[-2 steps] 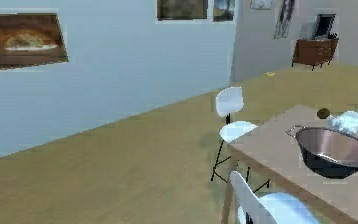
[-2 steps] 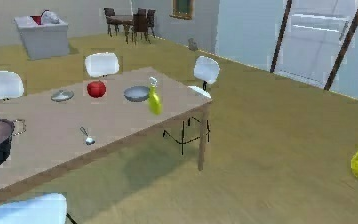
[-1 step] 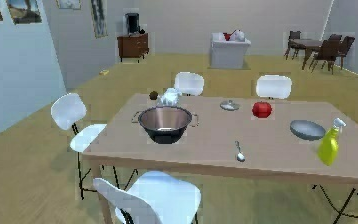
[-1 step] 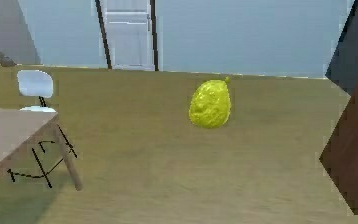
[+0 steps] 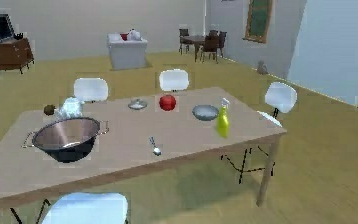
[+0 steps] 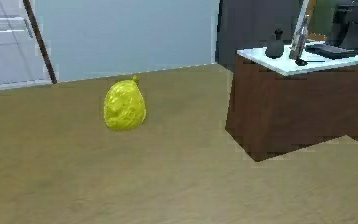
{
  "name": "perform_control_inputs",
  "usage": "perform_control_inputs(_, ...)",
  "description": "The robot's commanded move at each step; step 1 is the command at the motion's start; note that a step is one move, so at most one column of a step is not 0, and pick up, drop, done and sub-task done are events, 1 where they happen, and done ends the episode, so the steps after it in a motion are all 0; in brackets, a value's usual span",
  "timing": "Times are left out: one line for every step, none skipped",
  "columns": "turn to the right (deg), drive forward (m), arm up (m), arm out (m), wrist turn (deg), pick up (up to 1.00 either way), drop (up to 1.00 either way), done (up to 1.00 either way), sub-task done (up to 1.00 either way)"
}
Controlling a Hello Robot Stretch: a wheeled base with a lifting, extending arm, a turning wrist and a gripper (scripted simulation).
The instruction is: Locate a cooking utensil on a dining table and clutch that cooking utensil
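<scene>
A long wooden dining table [image 5: 187, 140] runs across the forward view. At its left end stands a large metal pot [image 5: 65, 137] with side handles. A small spoon-like utensil [image 5: 156, 148] lies near the table's front edge, right of the pot. Farther back are a small grey lid-like dish [image 5: 137, 104], a red round fruit [image 5: 167, 102], a grey bowl [image 5: 204, 113] and a yellow-green bottle [image 5: 223, 120]. A clear glass thing [image 5: 71, 106] and a small dark ball [image 5: 49, 110] sit behind the pot.
White chairs [image 5: 90, 89] [image 5: 280, 97] [image 5: 85, 208] ring the table. Far back are a dark table set [image 5: 204, 42], a grey box-like seat [image 5: 127, 50] and a dark cabinet [image 5: 9, 52]. In the arm side view a yellow sack [image 6: 124, 104] lies on the floor left of a brown desk [image 6: 287, 110].
</scene>
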Motion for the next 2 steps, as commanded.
perform_control_inputs(0.0, 0.65, 0.00, 0.00, 0.0, 0.00, 0.00, 0.00, 0.00)
perform_control_inputs(-45.0, 0.00, 0.00, 0.00, 0.0, 0.00, 0.00, 0.00, 0.00)
